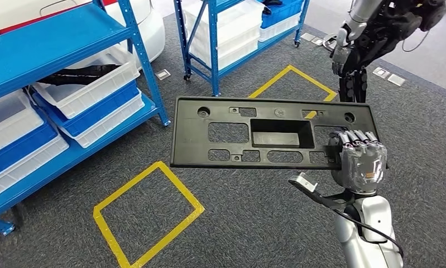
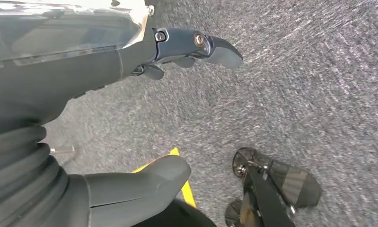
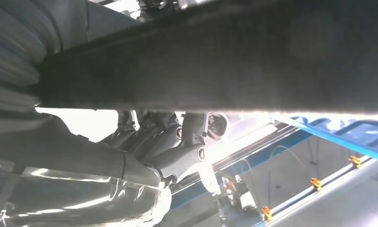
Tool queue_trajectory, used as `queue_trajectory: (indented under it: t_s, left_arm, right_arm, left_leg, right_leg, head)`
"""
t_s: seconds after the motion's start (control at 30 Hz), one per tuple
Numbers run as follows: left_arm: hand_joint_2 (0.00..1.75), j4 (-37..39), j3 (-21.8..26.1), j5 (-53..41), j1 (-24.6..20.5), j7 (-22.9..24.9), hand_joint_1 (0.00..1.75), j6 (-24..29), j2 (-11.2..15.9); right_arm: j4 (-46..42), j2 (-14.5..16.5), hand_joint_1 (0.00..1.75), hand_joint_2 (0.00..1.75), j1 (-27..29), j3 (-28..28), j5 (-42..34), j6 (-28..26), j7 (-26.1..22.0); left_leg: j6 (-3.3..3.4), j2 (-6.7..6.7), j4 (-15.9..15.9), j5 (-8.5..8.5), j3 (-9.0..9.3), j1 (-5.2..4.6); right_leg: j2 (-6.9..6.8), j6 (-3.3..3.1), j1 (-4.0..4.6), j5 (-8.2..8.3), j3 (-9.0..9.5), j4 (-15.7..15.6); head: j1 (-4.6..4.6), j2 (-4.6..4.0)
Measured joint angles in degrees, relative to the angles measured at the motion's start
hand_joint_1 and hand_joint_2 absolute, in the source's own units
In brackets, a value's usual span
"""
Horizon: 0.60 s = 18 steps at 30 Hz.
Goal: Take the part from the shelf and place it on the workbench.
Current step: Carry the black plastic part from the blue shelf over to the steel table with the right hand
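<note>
Head view: the black part (image 1: 271,134) is held flat above the carpet by the right hand (image 1: 359,159), whose fingers are clamped over its right edge. It is already off the blue shelf (image 1: 53,50) at the left; no workbench is seen, so placing is judged still to come. The left hand (image 2: 106,118) hangs toward the floor, fingers apart, holding nothing.
</note>
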Motion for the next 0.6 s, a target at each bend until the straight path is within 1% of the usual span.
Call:
queue_trajectory:
  t_s: [0.03,0.07,0.1,0.13,0.17,0.2,0.23,0.27,0.3,0.33,0.37,0.4,0.43,0.47,0.5,0.53,0.57,0.6]
  left_arm:
    - [1.75,0.00,0.18,0.11,0.05,0.33,0.00,0.41,-0.02]
    - [1.75,0.00,0.32,0.17,0.08,0.59,0.00,0.70,-0.03]
    - [1.75,0.00,0.42,0.17,0.10,0.70,0.00,0.88,-0.06]
    - [1.75,0.00,0.50,0.18,0.11,0.71,0.00,1.02,-0.11]
    - [1.75,0.00,0.60,0.18,0.11,0.61,0.00,1.15,-0.19]
    - [1.75,0.01,0.68,0.18,0.11,0.49,0.00,1.27,-0.25]
    - [1.75,0.01,0.75,0.20,0.13,0.38,0.00,1.37,-0.31]
    - [1.75,0.02,0.79,0.23,0.13,0.29,0.00,1.44,-0.36]
    - [1.75,0.02,0.81,0.27,0.11,0.25,0.00,1.47,-0.39]
    - [1.75,0.02,0.82,0.31,0.10,0.22,0.00,1.48,-0.43]
    - [1.75,0.02,0.83,0.33,0.08,0.20,0.00,1.48,-0.50]
    - [1.75,0.02,0.83,0.34,0.05,0.19,0.00,1.50,-0.58]
    - [1.75,0.02,0.84,0.34,0.05,0.19,0.00,1.52,-0.66]
    - [1.75,0.02,0.84,0.32,0.07,0.20,0.00,1.57,-0.75]
    - [1.75,0.02,0.85,0.24,0.10,0.28,0.00,1.72,-0.81]
    - [1.75,0.02,0.85,0.07,0.13,0.48,0.00,2.12,-0.84]
    - [1.75,0.02,0.84,-0.18,0.16,0.89,0.00,2.89,-0.85]
    - [1.75,0.02,0.78,-0.48,0.16,1.47,0.00,3.96,-0.84]
  right_arm:
    - [0.26,0.58,1.75,1.75,-0.09,0.35,0.63,0.00,0.40]
    - [0.50,1.14,1.75,1.75,-0.16,0.71,1.15,0.00,0.80]
    - [0.73,1.59,1.75,1.75,-0.21,1.03,1.56,0.00,1.17]
    - [0.92,1.98,1.75,1.75,-0.24,1.35,1.98,0.00,1.56]
    - [1.06,2.33,1.75,1.75,-0.25,1.68,2.34,0.00,1.99]
    - [1.19,2.67,1.75,1.75,-0.26,2.04,2.64,0.00,2.47]
    - [1.28,2.92,1.75,1.75,-0.32,2.40,2.85,0.00,2.92]
    - [1.36,3.12,1.75,1.75,-0.40,2.72,2.96,0.00,3.30]
    - [1.42,3.25,1.75,1.75,-0.51,2.98,3.03,0.00,3.59]
    - [1.46,3.30,1.75,1.75,-0.58,3.17,3.06,0.00,3.77]
    - [1.48,3.34,1.75,1.75,-0.62,3.33,3.10,-0.01,3.87]
    - [1.49,3.36,1.75,1.75,-0.61,3.47,3.13,-0.01,3.91]
    - [1.52,3.36,1.75,1.75,-0.64,3.59,3.18,-0.02,3.94]
    - [1.57,3.37,1.75,1.75,-0.79,3.70,3.22,-0.02,4.05]
    - [1.67,3.38,1.75,1.75,-0.96,3.82,3.24,-0.02,4.28]
    - [1.80,3.39,1.75,1.75,-1.15,3.97,3.29,-0.02,4.69]
    - [1.95,3.38,1.75,1.75,-1.26,4.16,3.39,-0.02,5.27]
    - [2.11,3.35,1.75,1.75,-1.29,4.40,3.51,-0.02,5.89]
  left_leg:
    - [-0.05,-0.86,4.06,-1.93,-1.88,0.04]
    - [-0.05,-1.17,7.19,-3.01,-3.38,0.04]
    - [0.02,-1.29,8.50,-2.97,-4.06,0.05]
    - [0.15,-1.42,7.72,-1.86,-3.72,0.06]
    - [0.36,-1.78,5.01,0.03,-2.42,0.08]
    - [0.64,-3.09,1.00,2.18,-0.50,0.15]
    - [0.89,-4.72,-2.82,3.77,1.30,0.28]
    - [1.05,-6.01,-5.60,4.74,2.58,0.32]
    - [1.18,-6.95,-7.12,5.07,3.22,0.28]
    - [1.26,-6.73,-7.40,5.02,3.28,0.12]
    - [1.45,-5.92,-7.50,5.20,3.27,-0.01]
    - [1.78,-5.09,-7.78,5.48,3.30,-0.02]
    - [2.14,-4.22,-8.10,5.79,3.33,0.02]
    - [2.47,-3.30,-8.42,6.08,3.32,0.08]
    - [2.67,-2.35,-8.58,6.25,3.25,0.03]
    - [2.77,-1.44,-8.61,6.30,3.12,-0.07]
    - [2.81,-0.47,-8.60,6.33,3.02,-0.16]
    - [2.81,0.47,-8.58,6.33,2.97,-0.20]
  right_leg:
    - [0.57,-0.24,0.08,0.13,-0.21,0.04]
    - [1.21,-0.39,0.18,0.24,-0.39,0.08]
    - [1.90,-0.52,0.25,0.33,-0.52,0.14]
    - [2.63,-0.58,0.29,0.39,-0.59,0.20]
    - [3.37,-0.60,0.30,0.43,-0.60,0.27]
    - [4.08,-0.58,0.27,0.48,-0.62,0.35]
    - [4.75,-0.46,0.39,0.54,-0.71,0.51]
    - [5.38,-0.26,0.42,0.66,-0.93,0.62]
    - [6.03,0.03,0.37,0.84,-1.21,0.69]
    - [6.70,0.40,0.29,1.07,-1.51,0.67]
    - [7.48,0.82,0.12,1.34,-1.90,0.54]
    - [7.31,1.11,0.07,1.32,-2.40,0.82]
    - [6.29,1.22,0.17,0.81,-3.12,1.80]
    - [4.76,1.13,0.34,-0.32,-4.34,3.97]
    - [2.82,0.90,0.43,-2.03,-5.92,7.41]
    - [1.62,0.75,0.47,-3.79,-7.67,11.44]
    - [1.01,0.80,0.40,-5.15,-9.17,15.07]
    - [0.69,1.04,0.28,-5.78,-9.85,17.13]
  head:
    - [-0.09,0.00]
    - [-0.14,0.00]
    - [-0.14,0.00]
    - [-0.14,0.00]
    - [-0.16,0.00]
    - [-0.19,0.00]
    - [-0.19,0.00]
    - [-0.17,0.00]
    - [-0.12,0.00]
    - [-0.08,0.00]
    - [-0.04,0.00]
    - [-0.02,0.00]
    - [0.20,0.00]
    - [0.49,0.00]
    - [0.74,0.00]
    - [1.02,0.00]
    - [1.10,0.00]
    - [1.12,0.00]
